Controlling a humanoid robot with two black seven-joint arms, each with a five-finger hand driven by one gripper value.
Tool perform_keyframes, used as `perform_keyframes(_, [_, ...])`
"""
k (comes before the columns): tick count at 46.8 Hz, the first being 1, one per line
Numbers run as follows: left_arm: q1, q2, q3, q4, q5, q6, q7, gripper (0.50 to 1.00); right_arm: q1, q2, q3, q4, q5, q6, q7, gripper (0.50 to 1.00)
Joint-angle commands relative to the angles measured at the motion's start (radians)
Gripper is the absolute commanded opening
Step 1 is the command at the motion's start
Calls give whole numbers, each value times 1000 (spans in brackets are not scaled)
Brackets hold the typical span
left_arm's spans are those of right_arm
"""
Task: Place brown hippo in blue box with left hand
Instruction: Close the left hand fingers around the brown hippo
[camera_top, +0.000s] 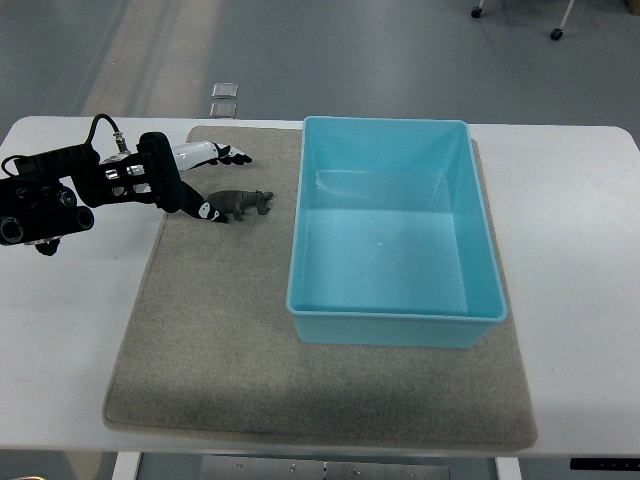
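A small brown hippo (243, 204) stands on the grey mat (230, 340), just left of the blue box (392, 322). My left hand (200, 180) reaches in from the left edge and hovers right beside the hippo's rear. Its fingers are spread: the upper ones (228, 155) point right above the toy, and the thumb tip (206, 211) sits close to the toy's back end. Nothing is held. The blue box is an empty, open rectangular bin on the mat's right half.
The mat lies on a white table (560, 200). The left forearm (50, 200), black with a cable, crosses the table's left side. Beyond the table's far edge there is grey floor with a small floor plate (224, 98).
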Motion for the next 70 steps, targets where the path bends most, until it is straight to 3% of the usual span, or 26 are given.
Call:
perform_keyframes(1, [0, -1, 1, 0, 1, -1, 0, 868, 0, 0, 0, 0, 1, 0, 0, 936])
perform_keyframes(17, [0, -3, 1, 0, 4, 0, 0, 819, 0, 0, 0, 0, 0, 0, 0, 936])
perform_keyframes(27, [-2, -1, 3, 0, 15, 0, 0, 714, 0, 0, 0, 0, 0, 0, 0, 936])
perform_keyframes(33, [-2, -1, 3, 0, 31, 0, 0, 684, 0, 0, 0, 0, 1, 0, 0, 936])
perform_keyframes(70, [2, -1, 1, 0, 39, 0, -2, 698, 0, 0, 0, 0, 0, 0, 0, 936])
